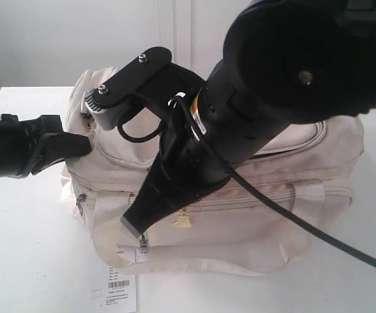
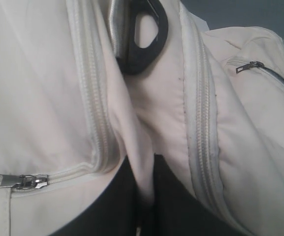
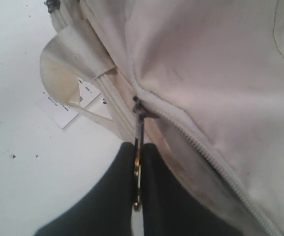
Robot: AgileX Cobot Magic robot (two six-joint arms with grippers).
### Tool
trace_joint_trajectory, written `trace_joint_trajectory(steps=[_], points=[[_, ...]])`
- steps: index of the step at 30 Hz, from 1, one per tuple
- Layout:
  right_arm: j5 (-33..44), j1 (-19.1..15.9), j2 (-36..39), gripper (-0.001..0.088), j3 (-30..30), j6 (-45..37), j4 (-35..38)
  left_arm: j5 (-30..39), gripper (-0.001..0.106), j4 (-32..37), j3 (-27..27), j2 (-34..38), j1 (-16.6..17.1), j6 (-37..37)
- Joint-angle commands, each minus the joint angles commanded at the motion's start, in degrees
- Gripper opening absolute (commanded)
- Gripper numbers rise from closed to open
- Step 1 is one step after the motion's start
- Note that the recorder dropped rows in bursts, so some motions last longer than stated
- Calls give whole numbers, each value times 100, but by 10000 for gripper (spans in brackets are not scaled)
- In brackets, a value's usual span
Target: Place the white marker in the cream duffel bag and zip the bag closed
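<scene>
Bag [image 1: 305, 150]: sitting on the table [image 1: 18, 261] — soft, floppy cloth.
Marker: not showing.
Right gripper [image 3: 138, 147]: pinching the zipper pull [image 3: 140, 120] tight — best place for tugging.
Left gripper [image 2: 142, 164]: squeezing a fold of bag cloth.

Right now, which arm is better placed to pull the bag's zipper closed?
Right. The right gripper is shut on the zipper pull, so it can draw it along. The left gripper pinches the bag at its end, probably better for steadying.
</scene>
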Motion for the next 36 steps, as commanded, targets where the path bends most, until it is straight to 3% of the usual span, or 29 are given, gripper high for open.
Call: trace_joint_trajectory(steps=[5, 16, 28, 36], points=[[157, -192, -22, 0, 0, -493, 632, 2, 0, 0, 0, -11, 0, 0], [551, -568, -203, 0, -10, -870, 1142, 2, 0, 0, 0, -11, 0, 0], [945, -578, -215, 0, -10, -1055, 933, -162, 0, 0, 0, -11, 11, 9], [1003, -885, -399, 0, -10, -1055, 921, -263, 0, 0, 0, -11, 11, 9]])
